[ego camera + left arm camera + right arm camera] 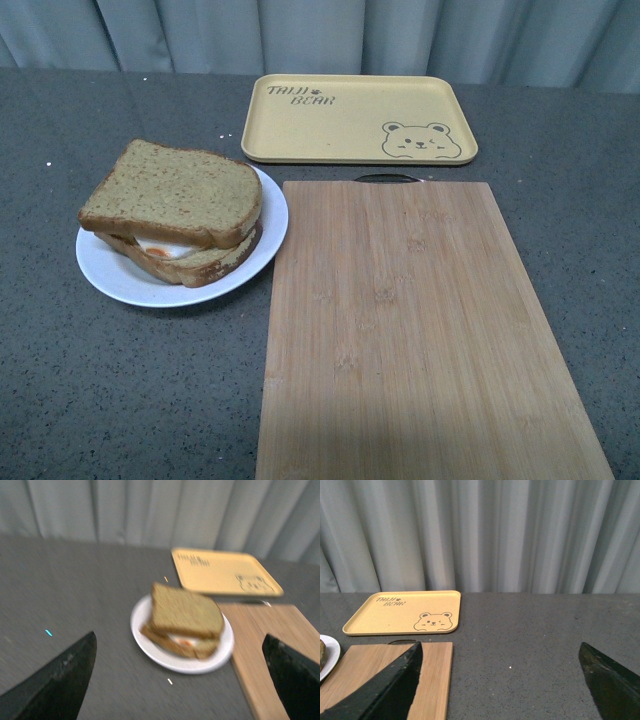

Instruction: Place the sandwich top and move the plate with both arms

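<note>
The plain tan-brown wholemeal bread slice lies atop an egg-bearing slice on the small round white plate, on the left part of the dark grey tabletop. The plate's right rim meets the left edge of the bare bamboo cutting board, and open tabletop lies to the left and in front. The yellow bear-print tray sits near the far edge. Only the wrist views show the left gripper and right gripper; both have jaws wide apart and empty. The right wrist view also shows open tabletop to the right of the board.

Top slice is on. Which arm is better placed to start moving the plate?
Left. The plate sits left of the cutting board, and the left wrist view faces it between open fingers. The right wrist view catches only its edge.
</note>
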### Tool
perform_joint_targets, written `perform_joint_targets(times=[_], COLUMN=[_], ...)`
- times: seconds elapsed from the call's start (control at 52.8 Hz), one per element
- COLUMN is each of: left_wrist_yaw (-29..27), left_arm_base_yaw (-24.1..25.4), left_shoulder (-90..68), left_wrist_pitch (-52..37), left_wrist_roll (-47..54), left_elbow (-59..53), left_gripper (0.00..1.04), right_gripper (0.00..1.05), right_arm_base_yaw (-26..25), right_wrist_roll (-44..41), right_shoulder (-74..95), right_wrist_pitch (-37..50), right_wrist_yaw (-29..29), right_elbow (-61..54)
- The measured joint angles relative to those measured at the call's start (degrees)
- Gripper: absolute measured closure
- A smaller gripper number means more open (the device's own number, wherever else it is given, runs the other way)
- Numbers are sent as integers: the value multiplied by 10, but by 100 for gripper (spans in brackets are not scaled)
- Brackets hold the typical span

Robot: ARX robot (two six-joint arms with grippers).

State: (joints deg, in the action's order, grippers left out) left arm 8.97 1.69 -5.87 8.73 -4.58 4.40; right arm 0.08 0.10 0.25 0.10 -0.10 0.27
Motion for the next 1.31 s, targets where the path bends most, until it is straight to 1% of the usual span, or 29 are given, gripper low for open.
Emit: perform_joint_targets(times=[0.019, 0.038, 0.114, 0.152, 0.171, 0.36, 0.455, 0.568, 0.682, 0.872, 1.099, 1.307], left_wrist_yaw=[5, 22, 33, 40, 39, 21, 21, 21, 21, 18, 6, -3], left_arm_base_yaw=[1, 1, -11, -18, -21, -68, -83, -97, -106, -119, -115, -97], left_shoulder=[-14, -44, -129, -188, -202, -467, -593, -727, -824, -917, -977, -1018], left_wrist_pitch=[9, 16, -10, -45, -55, -234, -303, -354, -374, -394, -416, -422], left_wrist_roll=[-8, -24, -73, -113, -117, -260, -323, -398, -454, -534, -582, -592], left_elbow=[5, 10, 16, 19, 21, 64, 95, 132, 160, 188, 224, 249], left_gripper=[7, 7, 7, 7, 7, 7, 7, 7, 7, 7, 7, 7], right_gripper=[9, 8, 10, 10, 10, 9, 9, 9, 9, 9, 9, 9], right_arm_base_yaw=[0, 0, 0, 0, 0, 0, 0, 0, 0, 0, 0, 0], right_wrist_roll=[0, 0, 0, 0, 0, 0, 0, 0, 0, 0, 0, 0], right_shoulder=[0, 0, 0, 0, 0, 0, 0, 0, 0, 0, 0, 0], right_wrist_pitch=[0, 0, 0, 0, 0, 0, 0, 0, 0, 0, 0, 0], right_wrist_yaw=[0, -1, 0, 0, 0, 0, 0, 0, 0, 0, 0, 0], right_elbow=[0, 0, 0, 0, 0, 0, 0, 0, 0, 0, 0, 0])
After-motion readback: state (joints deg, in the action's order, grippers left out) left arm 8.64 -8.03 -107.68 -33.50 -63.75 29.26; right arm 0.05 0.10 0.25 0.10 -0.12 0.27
